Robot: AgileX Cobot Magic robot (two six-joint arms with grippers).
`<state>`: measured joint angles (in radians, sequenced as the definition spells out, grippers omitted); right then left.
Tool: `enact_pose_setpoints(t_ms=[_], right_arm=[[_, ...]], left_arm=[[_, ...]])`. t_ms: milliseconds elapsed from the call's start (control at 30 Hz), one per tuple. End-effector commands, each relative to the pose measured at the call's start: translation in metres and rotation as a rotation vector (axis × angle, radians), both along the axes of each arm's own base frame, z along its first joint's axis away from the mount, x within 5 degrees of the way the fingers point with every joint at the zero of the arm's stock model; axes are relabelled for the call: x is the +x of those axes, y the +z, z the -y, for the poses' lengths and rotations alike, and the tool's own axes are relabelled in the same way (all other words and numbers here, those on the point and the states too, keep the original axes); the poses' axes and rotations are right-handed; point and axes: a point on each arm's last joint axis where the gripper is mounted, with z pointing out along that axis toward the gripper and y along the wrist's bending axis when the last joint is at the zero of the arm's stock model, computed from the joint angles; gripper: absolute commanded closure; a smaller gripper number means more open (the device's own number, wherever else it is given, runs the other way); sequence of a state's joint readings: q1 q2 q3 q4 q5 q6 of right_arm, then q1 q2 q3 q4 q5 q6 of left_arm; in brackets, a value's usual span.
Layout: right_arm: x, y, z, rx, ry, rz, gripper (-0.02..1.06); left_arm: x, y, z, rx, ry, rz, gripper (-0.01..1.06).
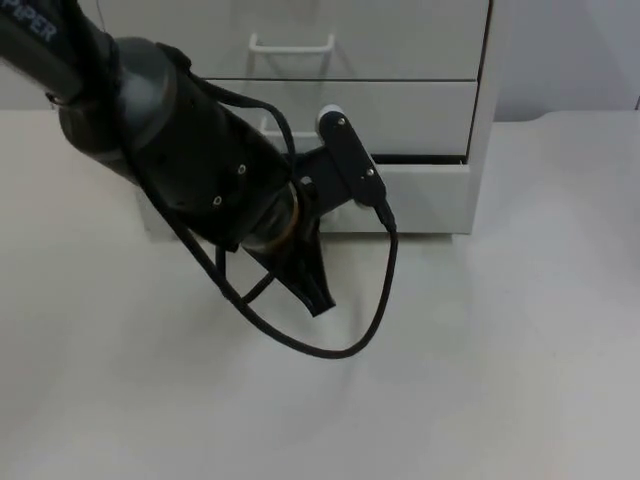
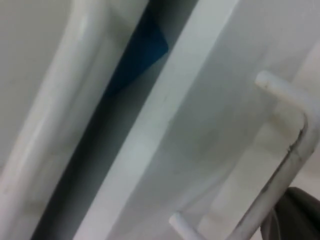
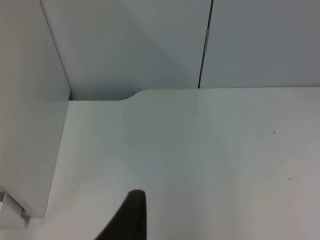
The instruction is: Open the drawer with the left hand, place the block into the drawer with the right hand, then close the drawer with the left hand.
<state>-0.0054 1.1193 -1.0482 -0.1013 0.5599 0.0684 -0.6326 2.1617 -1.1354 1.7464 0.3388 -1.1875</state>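
A white drawer cabinet (image 1: 440, 120) stands at the back of the table. Its bottom drawer (image 1: 425, 192) sticks out a little, leaving a dark gap (image 1: 420, 158) above its front. In the left wrist view a blue block (image 2: 145, 47) lies inside that gap. The drawer's white wire handle (image 2: 292, 150) is right beside my left gripper (image 2: 295, 217). From above, my left arm covers the drawer's left half, and the left gripper (image 1: 312, 285) hangs low in front of it. My right gripper (image 3: 131, 215) waits over the table beside the cabinet's side wall (image 3: 30, 125).
An upper drawer with its own white handle (image 1: 290, 45) is shut. The white table top (image 1: 520, 330) stretches in front of and to the right of the cabinet. The grey partition wall (image 3: 150, 45) closes off the back.
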Motion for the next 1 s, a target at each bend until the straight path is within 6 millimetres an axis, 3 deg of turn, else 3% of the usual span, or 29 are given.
enact_pose_setpoints(t_ms=[0,567,967], right_arm=[[-0.002,0.001,0.001,-0.001,-0.004,0.014,0.00],[-0.002,0.001,0.001,-0.001,-0.004,0.014,0.00],[-0.002,0.001,0.001,-0.001,-0.004,0.014,0.00]], left_arm=[[0.006,0.005,-0.001,-0.002,0.022,0.027,1.05],[0.025,0.012,0.004,-0.026,0.078,0.095,1.05],[0.024,0.014,0.003,-0.032,0.089,0.097,1.05]])
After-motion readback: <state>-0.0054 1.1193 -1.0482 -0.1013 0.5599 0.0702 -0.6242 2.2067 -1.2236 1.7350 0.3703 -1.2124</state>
